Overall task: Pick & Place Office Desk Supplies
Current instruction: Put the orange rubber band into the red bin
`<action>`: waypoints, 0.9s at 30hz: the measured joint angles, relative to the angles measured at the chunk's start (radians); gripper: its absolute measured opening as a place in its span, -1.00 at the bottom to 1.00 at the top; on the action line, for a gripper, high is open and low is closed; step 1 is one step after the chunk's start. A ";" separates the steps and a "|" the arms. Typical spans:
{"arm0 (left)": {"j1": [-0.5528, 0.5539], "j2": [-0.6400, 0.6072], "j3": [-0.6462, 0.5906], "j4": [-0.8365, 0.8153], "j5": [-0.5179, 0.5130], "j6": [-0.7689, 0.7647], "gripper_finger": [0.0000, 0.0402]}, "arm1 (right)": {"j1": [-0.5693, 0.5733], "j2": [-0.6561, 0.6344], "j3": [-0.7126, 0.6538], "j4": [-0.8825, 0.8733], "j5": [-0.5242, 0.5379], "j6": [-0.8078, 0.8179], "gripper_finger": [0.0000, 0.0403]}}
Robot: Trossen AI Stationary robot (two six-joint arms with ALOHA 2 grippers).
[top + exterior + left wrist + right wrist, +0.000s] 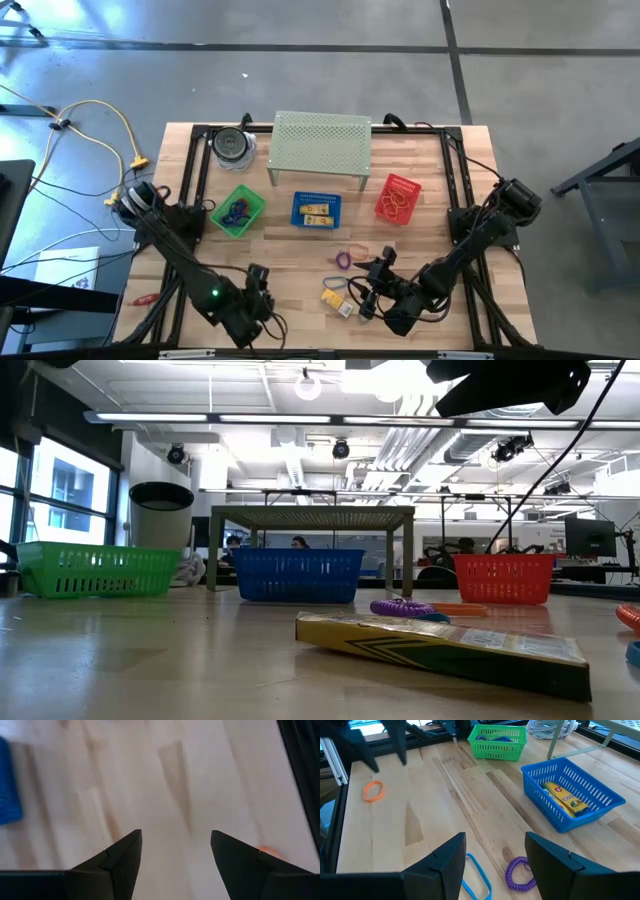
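Loose supplies lie on the near middle of the wooden table: a purple coiled loop, a blue loop, an orange band and a yellow box. The yellow box lies flat in the low view's foreground. My right gripper hangs open just short of the purple and blue loops, touching neither. My left gripper is open above bare wood near the front left, with nothing between its fingers.
Across the table's middle stand a green basket with blue loops, a blue basket with yellow boxes, and a red basket with orange bands. Behind them are a perforated shelf and a round container.
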 joint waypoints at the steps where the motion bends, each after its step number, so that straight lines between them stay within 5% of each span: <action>1: 0.000 0.012 0.001 0.008 0.030 -0.001 0.14 | 0.000 0.000 0.000 0.000 -0.001 0.000 -0.04; 9: -0.007 0.048 0.001 0.040 0.253 -0.079 0.14 | 0.000 0.000 0.000 0.000 -0.033 0.000 -0.04; 21: -0.014 0.048 -0.001 0.114 0.252 -0.109 0.14 | 0.000 0.000 0.000 0.000 -0.033 0.003 -0.04; 27: -0.028 0.048 -0.003 0.013 0.249 -0.147 0.14 | 0.000 0.000 0.000 0.000 -0.033 0.004 -0.04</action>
